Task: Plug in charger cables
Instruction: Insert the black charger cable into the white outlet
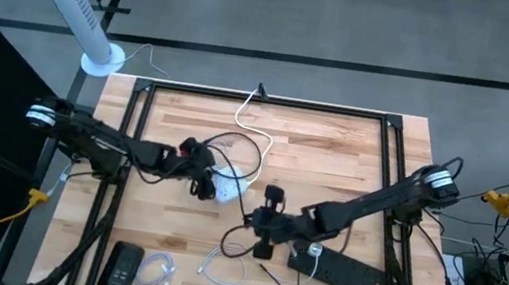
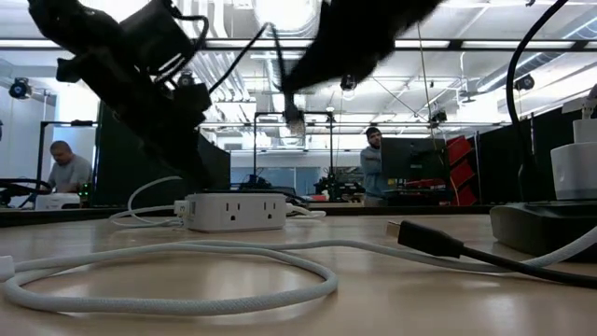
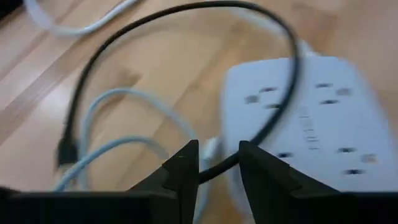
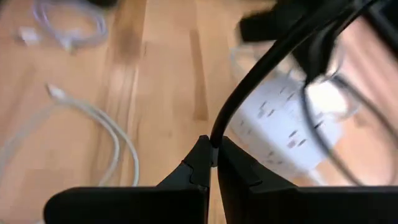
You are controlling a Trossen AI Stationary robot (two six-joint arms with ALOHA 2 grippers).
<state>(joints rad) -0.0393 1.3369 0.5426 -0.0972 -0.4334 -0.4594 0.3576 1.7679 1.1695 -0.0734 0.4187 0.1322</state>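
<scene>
A black charger cable arcs over the wooden table between my two grippers. My left gripper hovers just left of the white socket cube, with the cable running in between its fingers. The free stretch loops over the cube and ends in a small plug. My right gripper, right of the cube near the table's middle, is shut on the same black cable. A white cable and a coiled translucent cable lie near the front edge. My left gripper has the black cable between its two fingers, slanting down from the table's left. The fingers hide where they meet it. The cable loops free beyond them, above the cube. My right gripper pinches the black cable between its shut fingertips, slanting down from the table's right. The cable rises clear of the table from the tips toward the left gripper.
A long black power strip lies at the front right, with another black cable and its plug beside it. A dark flat device sits at the front left. The cube's thick white cord runs to the far edge. People stand beyond the table.
</scene>
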